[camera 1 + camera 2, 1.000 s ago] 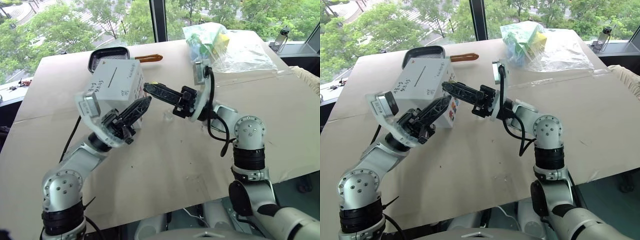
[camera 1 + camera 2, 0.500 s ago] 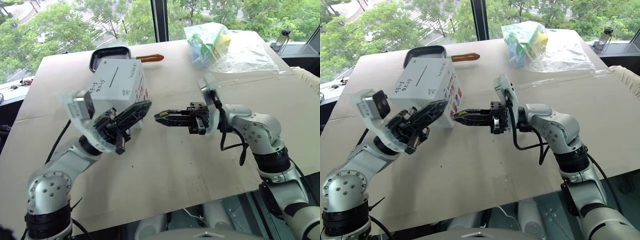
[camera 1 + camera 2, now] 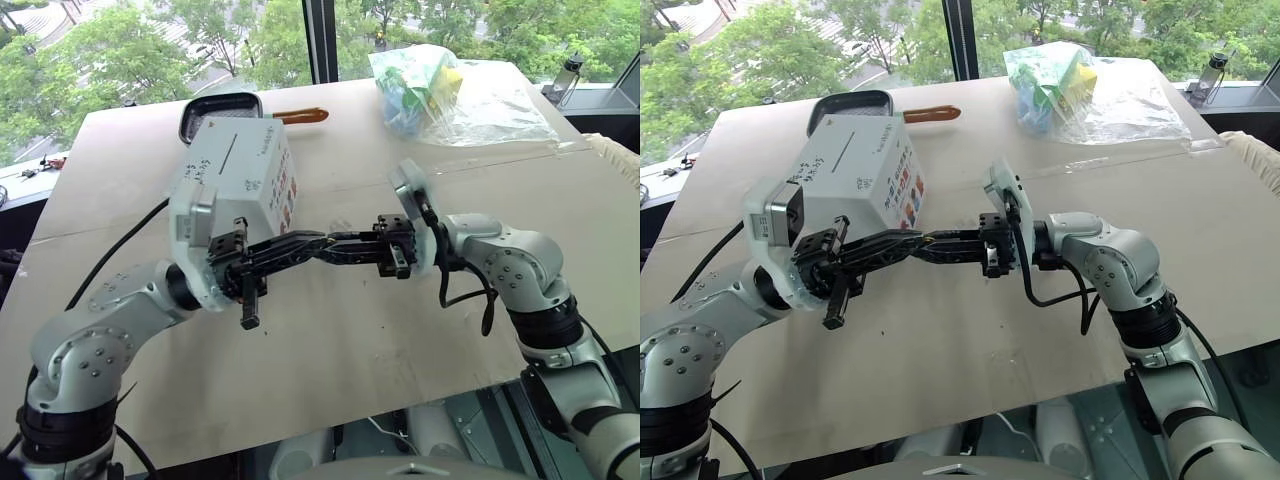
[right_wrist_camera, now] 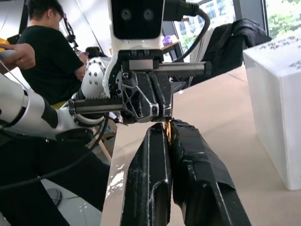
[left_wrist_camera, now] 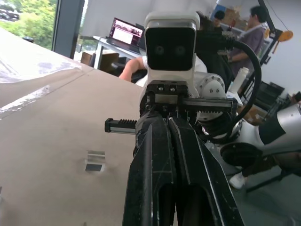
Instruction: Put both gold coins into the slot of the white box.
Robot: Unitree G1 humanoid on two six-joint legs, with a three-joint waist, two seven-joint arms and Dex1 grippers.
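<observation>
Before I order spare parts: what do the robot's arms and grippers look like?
Both arms are silver-grey metal with black ribbed joint bands. Left gripper and right gripper each have two black fingers on a white wrist housing with a camera, fed by looping black cables.

- The bench (image 3: 420,330) is covered in matt brown cardboard-like sheet, smooth, with faint creases.
- The white box (image 3: 235,170) looks like matt white cardboard, with small glossy colour pictures on one face.
- The pan (image 3: 215,104) is dark and matt inside, with a smooth orange handle.
- The clear plastic bag (image 3: 460,90) is thin, glossy and crinkled.
- The left tool (image 3: 318,241) and right tool (image 3: 325,248) have black fingers (image 4: 197,174) of matt plastic; one looks wrapped in slightly shiny black tape.
- A gold coin (image 4: 168,130) glints, metallic.
</observation>
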